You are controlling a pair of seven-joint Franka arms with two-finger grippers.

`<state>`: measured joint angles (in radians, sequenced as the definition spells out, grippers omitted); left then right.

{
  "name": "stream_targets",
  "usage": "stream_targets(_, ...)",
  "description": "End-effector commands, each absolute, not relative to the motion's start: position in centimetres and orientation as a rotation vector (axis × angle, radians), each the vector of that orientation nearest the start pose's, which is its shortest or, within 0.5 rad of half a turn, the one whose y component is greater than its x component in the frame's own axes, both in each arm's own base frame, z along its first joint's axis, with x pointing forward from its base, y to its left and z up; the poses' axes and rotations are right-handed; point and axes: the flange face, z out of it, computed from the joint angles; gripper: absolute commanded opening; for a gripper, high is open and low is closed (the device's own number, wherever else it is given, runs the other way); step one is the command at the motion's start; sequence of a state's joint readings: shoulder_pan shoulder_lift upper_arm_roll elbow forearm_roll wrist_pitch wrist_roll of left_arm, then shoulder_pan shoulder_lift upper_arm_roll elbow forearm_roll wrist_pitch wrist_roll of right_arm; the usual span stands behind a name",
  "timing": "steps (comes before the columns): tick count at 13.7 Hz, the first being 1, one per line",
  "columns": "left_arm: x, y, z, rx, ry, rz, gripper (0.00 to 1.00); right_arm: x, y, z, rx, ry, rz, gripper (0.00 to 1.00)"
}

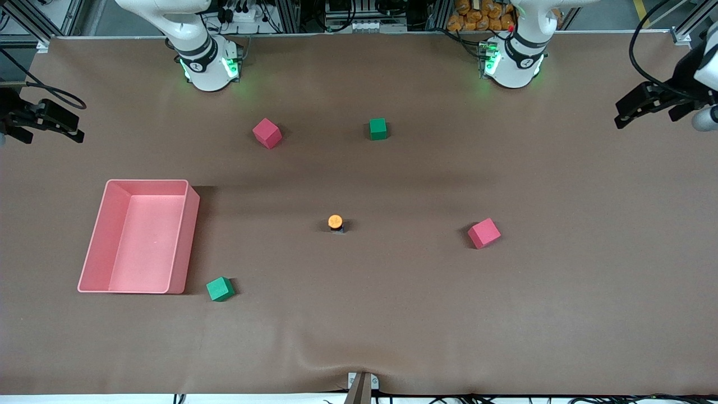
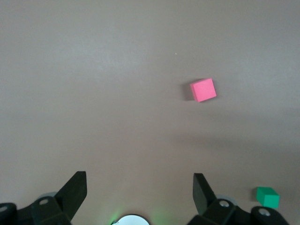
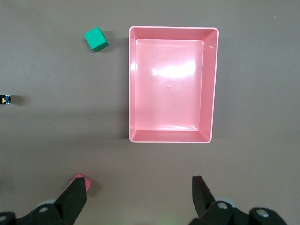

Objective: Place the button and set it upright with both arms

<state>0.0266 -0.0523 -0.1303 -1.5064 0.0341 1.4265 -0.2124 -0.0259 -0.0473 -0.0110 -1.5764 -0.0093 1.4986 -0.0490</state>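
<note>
**Q:** While both arms wait, where is the button, and what do the grippers hold?

**A:** Neither holds anything. The left gripper [image 1: 622, 115] hangs high over the left arm's end of the table, its two black fingers spread wide. The right gripper [image 1: 76, 132] hangs the same way over the right arm's end, also wide open and empty. The button [image 1: 335, 223] sits near the middle of the brown table [image 1: 589, 314], well apart from both grippers. Its round orange cap faces up over a small black body, so it looks already upright.

**Q:** What could go wrong from here?

**A:** The button is tiny, with a hard blocky body and a smooth round cap. Fingers closing off-centre would likely tip it or flick it away. Two arms meeting over one small thing could also collide.

**Q:** What else is nearby?

**A:** Below the right gripper lies a pink tray [image 3: 213, 84], a glossy, empty rectangle with rounded corners, and a matte green cube [image 3: 96, 39] beside it. Below the left gripper sits a pinkish-red foam cube [image 2: 203, 90]. Another red cube [image 1: 266, 133] and another green cube [image 1: 378, 128] lie toward the arms' bases. The table cover looks soft and slightly rippled at its near edge.
</note>
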Motion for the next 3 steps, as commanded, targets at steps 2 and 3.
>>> stream_targets(2, 51.18, -5.4, 68.21, -3.112, -0.138, 0.036, 1.0, 53.27, -2.38, 64.44, -3.16, -0.034, 0.057, 1.0)
stream_targets(3, 51.25, -5.77, 68.45, -3.113, -0.126, 0.029, 1.0, 53.31, -2.38, 64.36, -3.16, -0.036, 0.06, 1.0)
